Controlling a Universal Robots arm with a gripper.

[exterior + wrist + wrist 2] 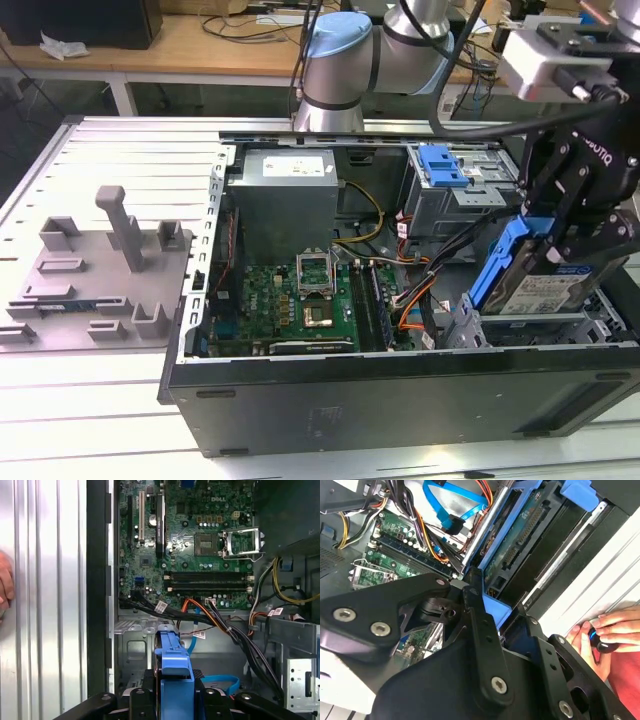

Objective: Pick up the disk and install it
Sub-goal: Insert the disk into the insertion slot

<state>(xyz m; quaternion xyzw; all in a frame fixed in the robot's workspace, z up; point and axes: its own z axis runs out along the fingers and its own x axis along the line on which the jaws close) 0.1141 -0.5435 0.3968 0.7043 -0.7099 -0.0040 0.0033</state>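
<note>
In the exterior view my gripper (pixel 562 238) is shut on the disk (pixel 537 291), a silver drive with a printed label and a blue rail frame. The disk hangs tilted, one end down, just above the metal drive bay (pixel 560 328) at the front corner of the open computer case, on the exterior view's right. In the second wrist view the disk (pixel 519 542) shows its green circuit side inside the blue frame, beyond the black fingers (pixel 476 611). The first wrist view looks along the disk's blue rail (pixel 172 656), held by the gripper (pixel 173 696), toward the bay floor.
The case holds a motherboard (pixel 292 300), a power supply (pixel 285 195), bundled cables (pixel 425 285) beside the bay, and a blue latch tab (pixel 441 165) at the back. A grey holder with posts (pixel 100 270) lies on the exterior view's left. A person's hand (pixel 605 632) rests near the case.
</note>
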